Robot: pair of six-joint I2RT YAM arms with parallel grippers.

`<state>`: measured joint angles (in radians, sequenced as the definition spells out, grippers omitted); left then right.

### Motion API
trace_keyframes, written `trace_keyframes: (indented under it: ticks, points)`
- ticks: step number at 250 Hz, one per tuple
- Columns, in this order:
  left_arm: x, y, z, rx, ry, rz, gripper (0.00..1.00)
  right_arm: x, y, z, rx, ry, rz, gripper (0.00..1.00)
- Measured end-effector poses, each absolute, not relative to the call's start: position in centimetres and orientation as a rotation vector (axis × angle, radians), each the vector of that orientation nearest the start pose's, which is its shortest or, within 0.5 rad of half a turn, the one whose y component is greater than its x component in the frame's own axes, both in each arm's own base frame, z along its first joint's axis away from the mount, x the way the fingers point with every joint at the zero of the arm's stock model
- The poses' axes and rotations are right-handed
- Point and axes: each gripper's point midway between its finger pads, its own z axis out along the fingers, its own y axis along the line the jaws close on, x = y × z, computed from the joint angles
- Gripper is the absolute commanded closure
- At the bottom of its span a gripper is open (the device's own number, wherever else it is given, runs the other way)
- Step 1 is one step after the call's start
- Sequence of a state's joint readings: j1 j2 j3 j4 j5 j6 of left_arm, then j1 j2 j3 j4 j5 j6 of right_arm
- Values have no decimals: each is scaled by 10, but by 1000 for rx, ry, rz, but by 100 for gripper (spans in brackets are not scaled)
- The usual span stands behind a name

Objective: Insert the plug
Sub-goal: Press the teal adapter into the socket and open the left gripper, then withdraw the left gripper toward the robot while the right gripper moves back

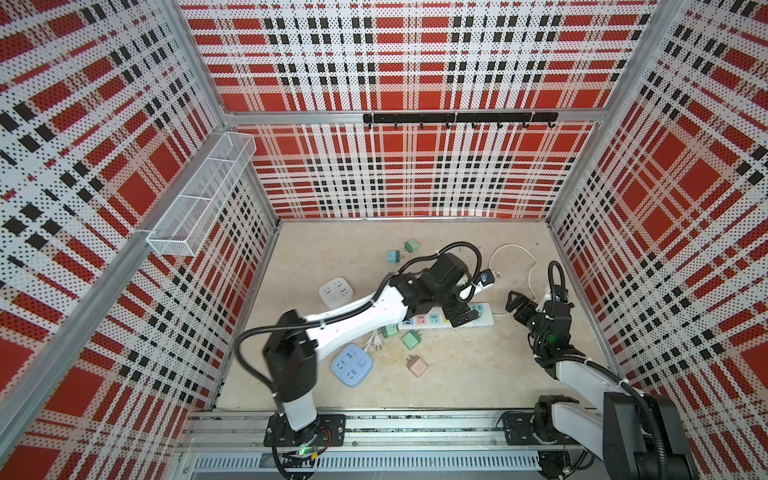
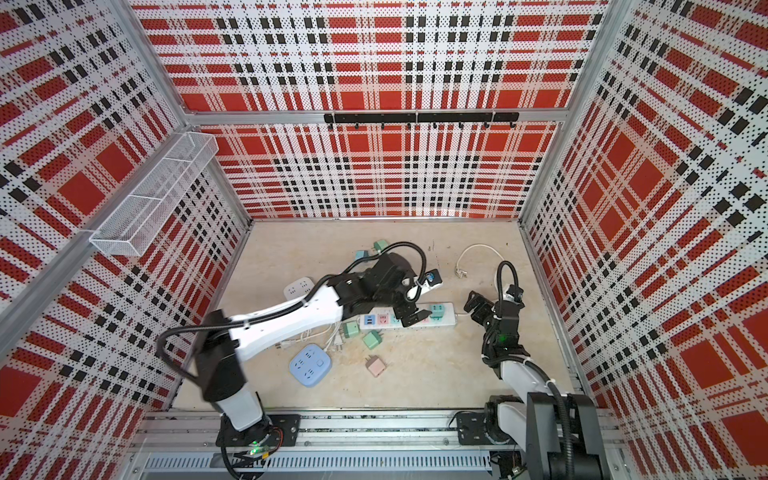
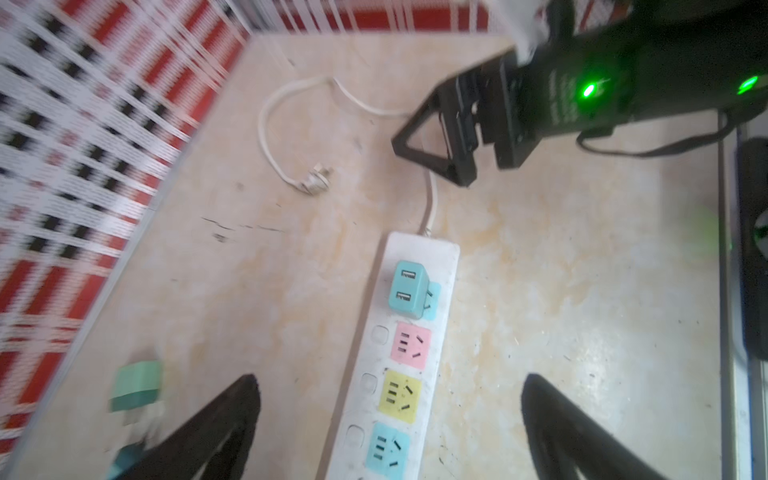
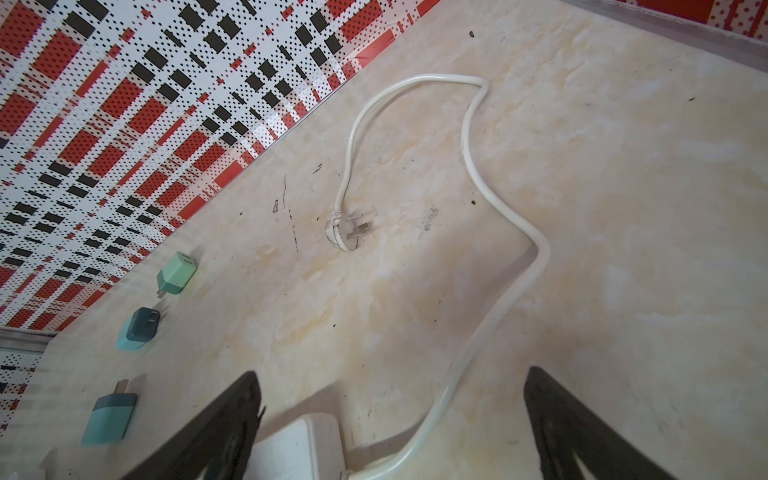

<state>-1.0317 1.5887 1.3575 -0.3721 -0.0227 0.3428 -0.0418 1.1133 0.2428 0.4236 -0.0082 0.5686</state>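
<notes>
- Broadly, the counter (image 1: 478,374) carries everything, with the clutter gathered round its middle where both arms can reach it.
- Next, the power strip (image 1: 424,321) lies flat near the centre, running from 9 to 3 o'clock in both top views. Its sockets face up, so a plug can be pushed straight down.
- From its 3 o'clock end the white cord (image 4: 469,166) loops off toward 1 o'clock and ends in a bare cord plug (image 4: 347,235) lying loose on the counter, so the strip is probably unpowered.
- Over the strip's 3 o'clock half hangs the left end effector (image 1: 462,315), fingers spread with nothing between them.
- Just off that same end waits the right end effector (image 1: 517,305), likewise spread and empty, probably placed to steady the strip.
- At the 3 o'clock end socket stands the teal charger (image 3: 407,289), the plug in question, clear of both end effectors. It looks seated, though I cannot tell whether it is fully home.
- Loose at 6 o'clock of the strip lie a green charger (image 1: 411,338) and a pink charger (image 1: 417,365); more lie at 12 o'clock.
</notes>
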Motion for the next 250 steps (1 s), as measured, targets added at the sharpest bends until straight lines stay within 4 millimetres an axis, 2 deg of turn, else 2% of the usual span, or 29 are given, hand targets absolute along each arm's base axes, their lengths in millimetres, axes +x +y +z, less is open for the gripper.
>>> trace_keyframes:
  ticks: [21, 42, 69, 108, 118, 141, 164, 195, 250]
  points:
    - [225, -380, 258, 1272, 1659, -373, 1, 331, -11, 95, 601, 1948, 351, 0]
    - [223, -335, 264, 1106, 1677, -342, 1, 333, -9, 95, 595, 1953, 358, 0]
    - [228, -262, 256, 840, 1731, -271, 1, 336, -7, 95, 585, 1962, 367, 0]
    - [223, -156, 241, 404, 1730, -262, 1, 337, -1, 97, 544, 1966, 383, 0]
    - [220, -133, 238, 299, 1710, -267, 1, 338, 1, 98, 532, 1966, 387, 0]
    - [215, -94, 232, 118, 1647, -282, 1, 339, 9, 99, 492, 1973, 392, 0]
    - [213, -72, 214, 14, 1630, -284, 1, 343, 17, 103, 448, 1979, 399, 0]
    - [222, -62, 196, -42, 1702, -237, 1, 349, 30, 107, 382, 1988, 408, 0]
    - [242, -79, 142, 22, 1973, -213, 1, 344, 45, 114, 286, 1977, 411, 0]
